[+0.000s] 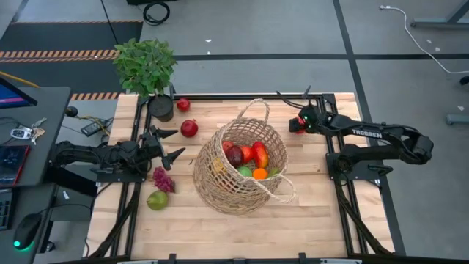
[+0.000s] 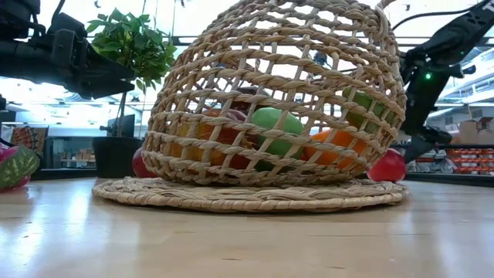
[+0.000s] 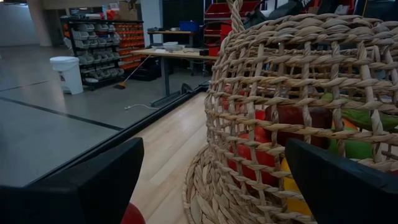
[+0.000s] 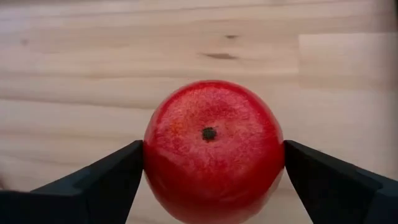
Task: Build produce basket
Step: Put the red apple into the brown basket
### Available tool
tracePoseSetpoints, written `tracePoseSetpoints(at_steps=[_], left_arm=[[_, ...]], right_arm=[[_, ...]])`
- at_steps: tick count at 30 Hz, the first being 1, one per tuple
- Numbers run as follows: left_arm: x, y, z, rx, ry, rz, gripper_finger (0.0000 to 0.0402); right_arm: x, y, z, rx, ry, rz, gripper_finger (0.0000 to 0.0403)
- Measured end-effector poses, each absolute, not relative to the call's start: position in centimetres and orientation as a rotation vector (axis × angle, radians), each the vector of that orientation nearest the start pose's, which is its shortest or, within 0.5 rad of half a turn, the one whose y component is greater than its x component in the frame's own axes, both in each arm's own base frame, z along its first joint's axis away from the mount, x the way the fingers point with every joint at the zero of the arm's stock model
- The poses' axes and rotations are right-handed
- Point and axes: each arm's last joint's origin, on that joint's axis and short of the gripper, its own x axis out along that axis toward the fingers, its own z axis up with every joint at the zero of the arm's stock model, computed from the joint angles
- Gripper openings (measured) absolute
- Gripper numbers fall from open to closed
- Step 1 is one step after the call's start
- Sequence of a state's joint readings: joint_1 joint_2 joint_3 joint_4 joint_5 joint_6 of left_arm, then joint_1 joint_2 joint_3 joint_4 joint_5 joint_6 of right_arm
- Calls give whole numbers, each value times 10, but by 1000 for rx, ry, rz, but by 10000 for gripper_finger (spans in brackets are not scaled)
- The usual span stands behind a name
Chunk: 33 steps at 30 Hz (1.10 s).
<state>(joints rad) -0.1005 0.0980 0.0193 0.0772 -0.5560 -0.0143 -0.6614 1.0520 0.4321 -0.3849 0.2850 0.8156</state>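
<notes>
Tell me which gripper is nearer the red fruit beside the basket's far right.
Right. The right gripper straddles that red fruit, fingers open either side; the left gripper waits across the basket.

Even, bright overhead light falls on the table (image 1: 220, 220) in the high view, with only soft, short shadows. In the low view the room behind glares almost white, leaving the basket (image 2: 278, 100) backlit and the near tabletop blurred with a pale sheen. The left wrist view is sharp at mid-distance, its dark fingers soft-edged.
</notes>
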Motion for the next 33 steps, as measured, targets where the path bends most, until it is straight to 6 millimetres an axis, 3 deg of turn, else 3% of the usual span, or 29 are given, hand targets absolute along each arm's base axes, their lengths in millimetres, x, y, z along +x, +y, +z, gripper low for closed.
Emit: tracePoseSetpoints(at_steps=[10,22,33], left_arm=[[100,5,170,-14,-2,456,398],[100,5,170,-14,-2,455,398],[100,5,170,-14,-2,455,398]], right_arm=[[139,-117,155,824,603,-1154,383],[152,-126,187,757,606,-1075,372],[154,-124,195,773,603,-1010,372]])
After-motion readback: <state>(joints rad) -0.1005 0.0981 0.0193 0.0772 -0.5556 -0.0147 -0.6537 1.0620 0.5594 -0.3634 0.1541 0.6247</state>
